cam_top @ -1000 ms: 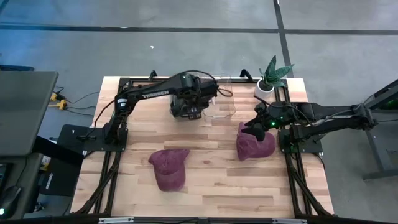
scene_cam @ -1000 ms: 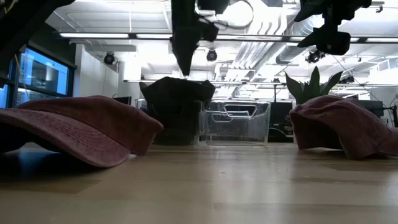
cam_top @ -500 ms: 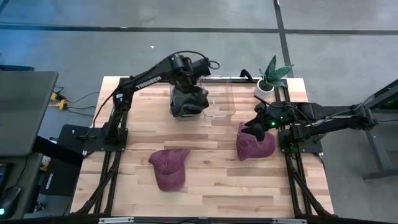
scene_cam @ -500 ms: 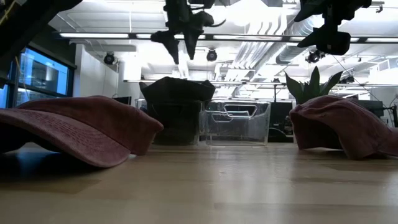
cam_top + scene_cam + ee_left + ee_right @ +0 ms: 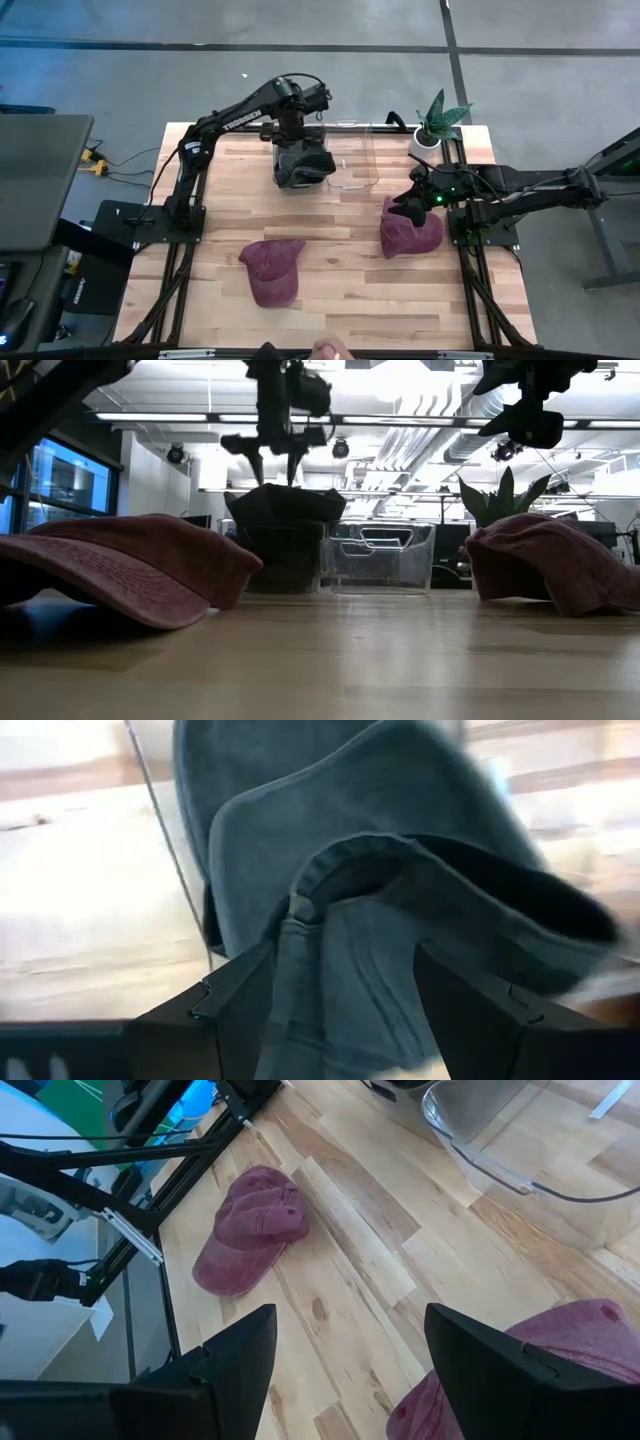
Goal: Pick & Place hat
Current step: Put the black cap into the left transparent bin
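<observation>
Bin [image 5: 350,165], clear, sits at upper centre of the high view with the dark hat [image 5: 302,165] lying in a second clear bin just left of it; your left gripper [image 5: 297,117] hovers just above that hat, fingers spread and holding nothing. Your right gripper [image 5: 408,200] waits at the right of the frame, fingers apart and empty, directly over a maroon hat [image 5: 410,235]. You will find a second maroon hat [image 5: 272,268] at lower centre, well apart from both grippers.
</observation>
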You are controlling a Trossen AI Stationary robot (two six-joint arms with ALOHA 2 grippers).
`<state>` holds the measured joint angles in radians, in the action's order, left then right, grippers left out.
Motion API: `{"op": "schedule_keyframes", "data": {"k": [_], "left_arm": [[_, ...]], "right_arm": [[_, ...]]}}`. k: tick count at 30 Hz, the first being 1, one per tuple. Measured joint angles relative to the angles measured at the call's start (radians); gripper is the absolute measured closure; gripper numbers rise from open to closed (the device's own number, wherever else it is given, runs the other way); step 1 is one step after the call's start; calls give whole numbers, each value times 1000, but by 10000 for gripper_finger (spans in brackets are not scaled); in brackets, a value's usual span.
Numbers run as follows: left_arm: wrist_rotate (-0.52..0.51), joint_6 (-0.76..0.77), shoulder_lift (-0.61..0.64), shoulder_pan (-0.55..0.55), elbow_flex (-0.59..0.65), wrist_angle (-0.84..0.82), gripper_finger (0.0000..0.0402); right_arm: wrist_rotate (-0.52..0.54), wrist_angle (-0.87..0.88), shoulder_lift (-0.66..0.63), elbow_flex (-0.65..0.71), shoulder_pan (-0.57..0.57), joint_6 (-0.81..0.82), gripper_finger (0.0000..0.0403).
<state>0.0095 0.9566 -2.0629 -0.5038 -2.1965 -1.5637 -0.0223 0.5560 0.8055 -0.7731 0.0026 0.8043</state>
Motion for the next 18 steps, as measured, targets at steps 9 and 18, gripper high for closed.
{"op": "schedule_keyframes", "data": {"k": [9, 18], "left_arm": [[47, 44, 22, -43, 140, 26, 169], [167, 44, 124, -73, 356, 155, 169]], "right_arm": [[0, 0, 0, 0, 0, 0, 153], [0, 0, 0, 0, 0, 0, 153]]}}
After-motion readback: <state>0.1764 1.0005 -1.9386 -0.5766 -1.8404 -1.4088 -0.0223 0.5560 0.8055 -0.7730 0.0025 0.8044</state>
